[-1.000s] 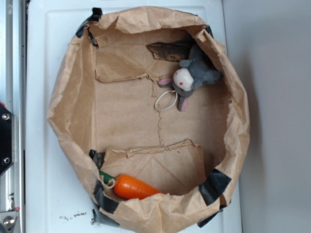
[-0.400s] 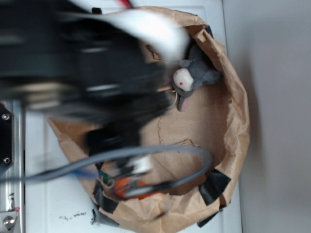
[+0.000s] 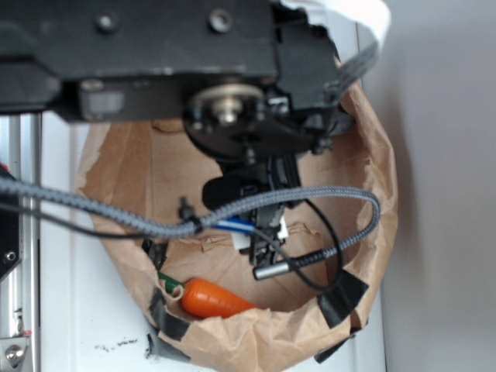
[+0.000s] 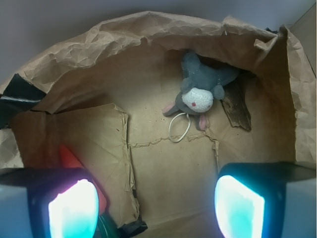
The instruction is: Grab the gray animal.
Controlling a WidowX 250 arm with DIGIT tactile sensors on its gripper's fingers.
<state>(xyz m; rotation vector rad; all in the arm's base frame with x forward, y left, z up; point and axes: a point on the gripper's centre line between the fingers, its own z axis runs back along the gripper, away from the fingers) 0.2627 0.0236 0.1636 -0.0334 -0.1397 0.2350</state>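
A white tabletop point(image 3: 70, 310) carries 1 rolled-down brown paper bag point(image 3: 372, 186) patched with black tape.

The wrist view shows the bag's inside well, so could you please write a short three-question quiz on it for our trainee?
1. True or false: the gripper is shut on the gray bunny.
2. Multiple choice: the bunny's white string loop lies (A) around the orange carrot, (B) on the paper bag floor in front of the bunny, (C) over the bag's rim.
3. Fill in: in the exterior view, the bunny is hidden behind the ______.

Key
1. False: the gripper is open and the bunny lies apart from it, by the far wall.
2. B.
3. Robot arm.
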